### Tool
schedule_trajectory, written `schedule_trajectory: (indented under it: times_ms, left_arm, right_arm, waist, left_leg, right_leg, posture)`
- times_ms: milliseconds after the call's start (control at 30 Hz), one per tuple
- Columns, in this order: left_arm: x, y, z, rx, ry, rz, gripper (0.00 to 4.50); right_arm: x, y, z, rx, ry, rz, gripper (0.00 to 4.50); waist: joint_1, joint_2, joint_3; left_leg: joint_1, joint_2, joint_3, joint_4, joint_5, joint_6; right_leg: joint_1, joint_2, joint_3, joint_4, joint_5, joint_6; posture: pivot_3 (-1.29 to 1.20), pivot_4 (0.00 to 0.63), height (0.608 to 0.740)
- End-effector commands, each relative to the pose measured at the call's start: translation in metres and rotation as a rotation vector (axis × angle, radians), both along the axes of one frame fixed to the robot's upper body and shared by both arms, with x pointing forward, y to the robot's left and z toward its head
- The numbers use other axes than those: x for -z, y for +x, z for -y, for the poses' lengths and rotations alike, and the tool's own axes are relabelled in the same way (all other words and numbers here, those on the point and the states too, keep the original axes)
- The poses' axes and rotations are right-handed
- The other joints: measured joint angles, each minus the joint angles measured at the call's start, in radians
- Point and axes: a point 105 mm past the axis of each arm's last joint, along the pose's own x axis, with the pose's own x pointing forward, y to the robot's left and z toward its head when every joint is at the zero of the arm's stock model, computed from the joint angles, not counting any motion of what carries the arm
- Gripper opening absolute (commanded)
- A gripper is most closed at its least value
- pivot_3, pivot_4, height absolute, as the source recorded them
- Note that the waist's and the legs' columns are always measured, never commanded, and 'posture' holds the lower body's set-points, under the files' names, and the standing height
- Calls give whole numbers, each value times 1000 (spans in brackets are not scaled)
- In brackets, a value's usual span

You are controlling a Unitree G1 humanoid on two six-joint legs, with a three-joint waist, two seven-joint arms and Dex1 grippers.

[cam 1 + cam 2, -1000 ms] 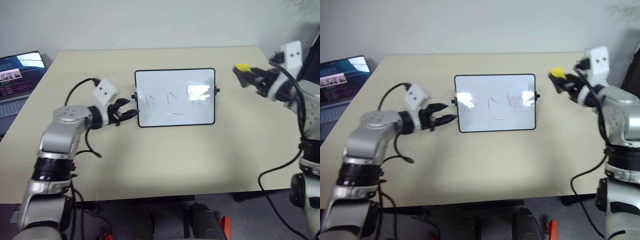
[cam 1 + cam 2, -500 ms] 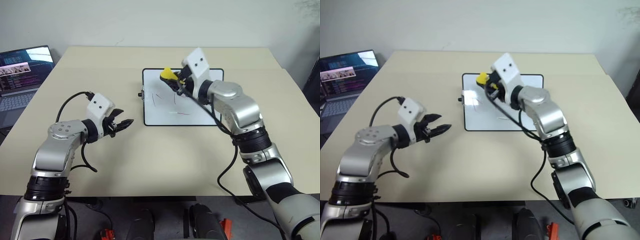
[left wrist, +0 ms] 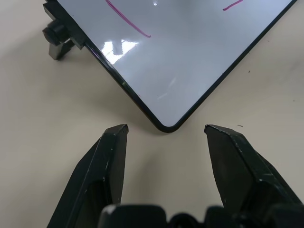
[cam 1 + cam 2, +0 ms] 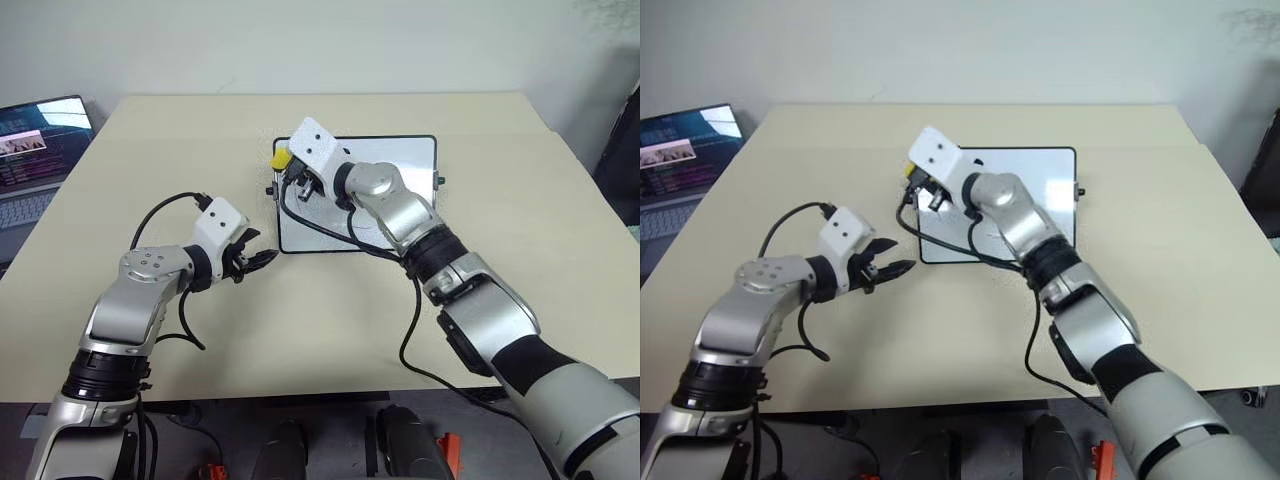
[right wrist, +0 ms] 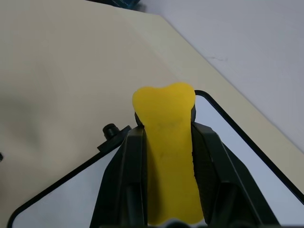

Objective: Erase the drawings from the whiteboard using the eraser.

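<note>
The whiteboard (image 4: 412, 165) lies flat at the middle of the table, its black frame showing. My right arm reaches across it, and my right gripper (image 4: 288, 170) is shut on the yellow eraser (image 4: 282, 158) over the board's far left corner, by the left knob (image 5: 111, 130). In the right wrist view the eraser (image 5: 166, 152) sticks out past both fingers. My left gripper (image 4: 262, 260) is open just off the board's near left corner (image 3: 166, 126), touching nothing. The drawings show as thin reddish strokes (image 3: 129, 22) in the left wrist view; my right arm hides most of the board's middle.
An open laptop (image 4: 35, 150) sits off the table's left edge. The beige table (image 4: 300, 330) has bare room in front of the board and to its right. Cables loop from both wrists.
My right gripper swung from the right side across the board to its far left corner, carrying the eraser. My left gripper sank slightly toward the near left corner. The camera also shifted.
</note>
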Motion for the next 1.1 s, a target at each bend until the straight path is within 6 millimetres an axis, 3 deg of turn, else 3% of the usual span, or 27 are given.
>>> schedule_trajectory:
  times_ms: [33, 433, 533, 733, 800, 1000, 1100]
  left_arm:
    - [-13, -3, 4, 17, 2, 47, 2785]
    - [-11, -8, 2, 10, 6, 33, 2785]
    - [-11, -8, 4, 17, 6, 31, 2785]
    - [-11, -7, 3, 14, 8, 33, 2785]
    - [-11, -7, 3, 14, 6, 32, 2785]
    - [-10, -6, 5, 19, 4, 33, 2785]
    - [-11, -5, 6, 21, 3, 35, 2785]
  right_arm:
    - [-7, 3, -3, 7, -6, 49, 957]
    - [47, -2, -9, -17, -107, -75, 957]
    - [71, -7, -7, -37, -149, -135, 957]
    - [94, -12, -2, -53, -173, -203, 957]
    - [90, -8, 2, -17, -144, -194, 957]
    - [42, 17, 20, 151, 6, -65, 957]
    - [32, 22, 26, 192, 38, -44, 957]
  waist:
    - [0, 0, 0]
    - [-17, 0, 0]
    - [-19, 0, 0]
    - [-19, 0, 0]
    - [-19, 0, 0]
    - [-14, 0, 0]
    - [-12, -1, 0]
  left_leg:
    - [0, 0, 0, 0, 0, 0]
    - [0, 0, 0, 0, 0, 0]
    - [1, 0, 0, 0, 0, 0]
    - [7, 0, 0, 1, 0, 0]
    - [12, 0, 0, 1, 0, 0]
    - [12, 0, -1, 3, 2, 0]
    - [12, 0, -1, 3, 2, 0]
  right_leg:
    - [0, 0, 0, 0, 0, 0]
    - [-1, 0, 0, 2, 0, 0]
    - [0, 0, 0, 3, 0, 0]
    - [3, 1, 2, 8, -1, -1]
    - [6, 1, 2, 10, -1, -1]
    - [6, 2, 2, 13, -1, -2]
    - [6, 2, 2, 13, -1, -2]
  posture:
    - [0, 150, 740]
    - [0, 150, 740]
    - [0, 150, 740]
    - [0, 150, 740]
    - [0, 150, 740]
    - [0, 150, 740]
    - [0, 150, 740]
